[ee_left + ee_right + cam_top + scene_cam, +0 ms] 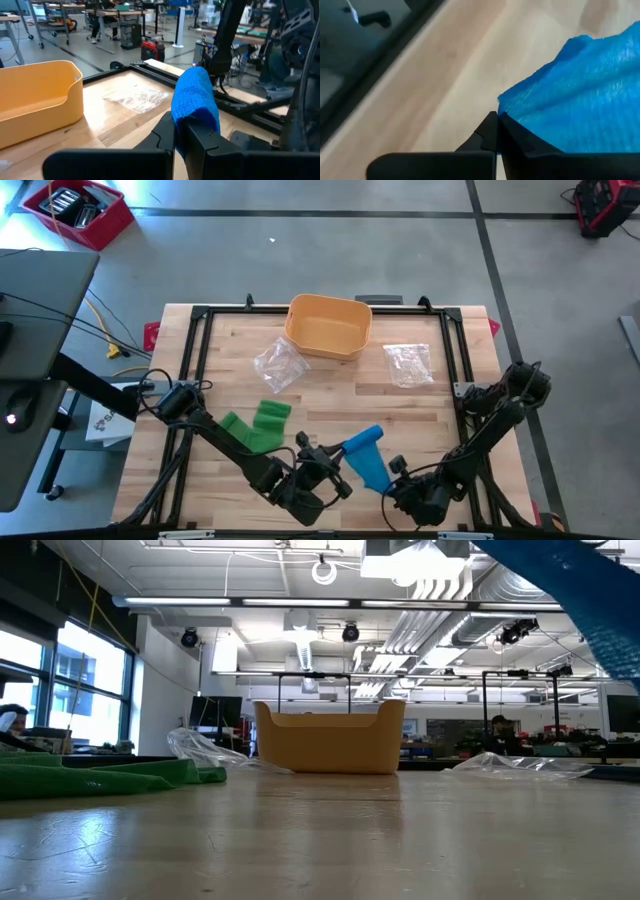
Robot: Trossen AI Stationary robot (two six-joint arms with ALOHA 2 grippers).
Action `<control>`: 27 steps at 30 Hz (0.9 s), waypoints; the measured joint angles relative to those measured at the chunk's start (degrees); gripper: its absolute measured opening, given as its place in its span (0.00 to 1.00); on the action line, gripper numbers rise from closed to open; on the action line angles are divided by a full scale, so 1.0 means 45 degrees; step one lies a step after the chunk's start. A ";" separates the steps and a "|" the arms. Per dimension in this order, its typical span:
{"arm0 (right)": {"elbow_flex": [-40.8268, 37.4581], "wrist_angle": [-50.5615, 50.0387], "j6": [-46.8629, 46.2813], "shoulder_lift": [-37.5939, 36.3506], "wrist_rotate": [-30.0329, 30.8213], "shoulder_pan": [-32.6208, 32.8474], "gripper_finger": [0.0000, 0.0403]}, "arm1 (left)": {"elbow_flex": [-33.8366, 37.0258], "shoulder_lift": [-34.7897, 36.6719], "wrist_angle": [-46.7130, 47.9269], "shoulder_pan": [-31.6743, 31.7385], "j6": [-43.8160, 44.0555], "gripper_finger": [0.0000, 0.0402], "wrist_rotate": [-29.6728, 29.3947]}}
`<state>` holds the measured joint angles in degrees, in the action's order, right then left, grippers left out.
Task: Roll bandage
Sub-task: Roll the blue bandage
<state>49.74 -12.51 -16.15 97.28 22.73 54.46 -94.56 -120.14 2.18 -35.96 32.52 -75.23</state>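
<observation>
A blue bandage (366,456) is held up over the table's near middle, between both grippers. Its rolled end (194,95) sits at my left gripper (340,453), and its flat tail (377,474) runs down to my right gripper (393,478). Both grippers are shut on it. In the low view the blue bandage (585,590) crosses the top right corner, clear of the wood. A green bandage (256,426) lies loosely folded on the table just beyond the left arm, partly under it. My left gripper pinches the rolled end's lower part (183,131) between its two fingers, which come at it nearly level from the table's near left. The roll stands up above the fingertips, clear of the table. My right gripper pinches the tail's corner edge (506,111) at its fingertips, slanting down from the table's near right. The cloth spreads away from the fingers above the wood; one layer or several, I cannot tell.
A yellow bin (328,326) stands at the far middle, with a crumpled clear plastic bag (279,365) to its left and another (408,363) to its right. A black frame rail (190,340) runs round the tabletop. Bare wood lies between the bin and the grippers.
</observation>
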 joint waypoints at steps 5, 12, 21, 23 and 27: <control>0.0000 -0.0477 -0.0374 0.0079 0.0226 -0.0049 0.00 | 0.0002 0.0000 -0.1973 -0.0348 -0.1972 0.03 -0.0520; 0.0000 0.1268 0.0164 0.0650 0.0168 -0.0122 0.00 | 0.0005 0.0000 -0.5480 -0.0777 -0.6835 0.03 0.4028; 0.0024 -0.0205 -0.1287 0.0136 0.2598 0.0239 0.00 | 0.0005 0.0000 -0.9373 -0.1211 -1.0907 0.03 1.0741; 0.0024 -0.0566 -0.1247 -0.0004 0.3778 0.0350 0.00 | 0.0005 -0.0003 -0.9421 -0.1159 -1.0812 0.03 1.1869; 0.0019 -0.1427 -0.1425 -0.0693 0.7185 0.0696 0.00 | 0.0000 0.0015 -0.8583 -0.0986 -0.8877 0.03 1.2133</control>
<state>49.82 -18.93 -22.56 94.16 55.06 57.59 -94.56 -120.07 -36.45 -40.39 -7.43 -20.63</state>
